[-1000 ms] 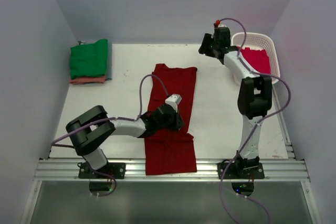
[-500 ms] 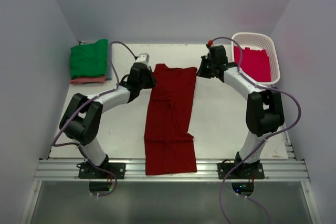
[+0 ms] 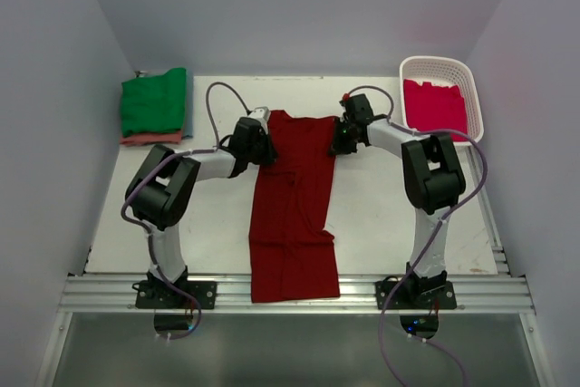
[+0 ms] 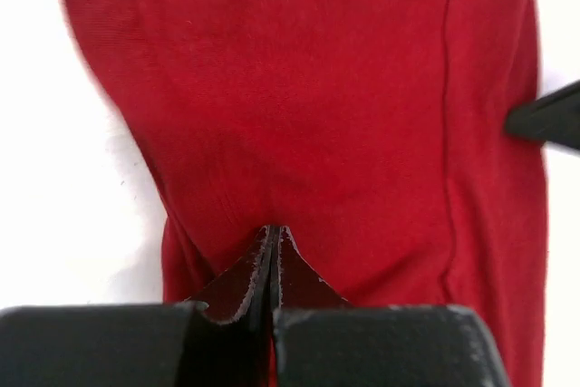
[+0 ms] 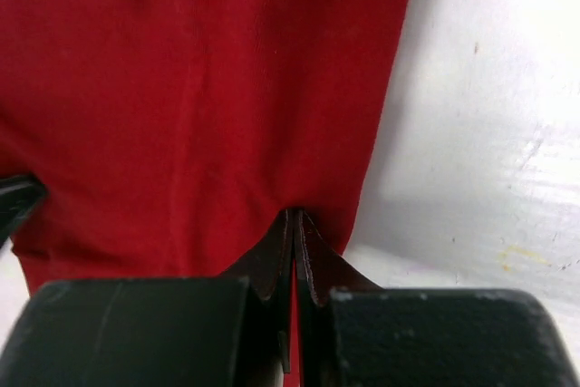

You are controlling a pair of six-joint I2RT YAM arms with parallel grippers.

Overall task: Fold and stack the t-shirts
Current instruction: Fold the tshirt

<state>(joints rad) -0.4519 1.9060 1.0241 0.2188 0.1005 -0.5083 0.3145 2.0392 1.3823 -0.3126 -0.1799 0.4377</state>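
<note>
**Red t-shirt (image 3: 294,206), empty claws at both side edges**

Down the middle of the worktop (image 3: 390,206) lies the red t-shirt, near hem at the front edge. The left claw (image 4: 274,235) and right claw (image 5: 294,217) are shut and empty, each over a side edge near the far end; a moment ago they stood just outside it. Bare worktop flanks it, with a green t-shirt (image 3: 154,101) far left and a crimson-pink t-shirt (image 3: 435,106) in the basket (image 3: 439,63) far right.

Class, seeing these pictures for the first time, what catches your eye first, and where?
A long dark red t-shirt lies down the middle of the table, and the left pincer and right pincer are each shut and empty over one of its side edges, near the far end. A folded green t-shirt lies at the far left, and a crimson-pink t-shirt sits in a white basket at the far right.
</note>
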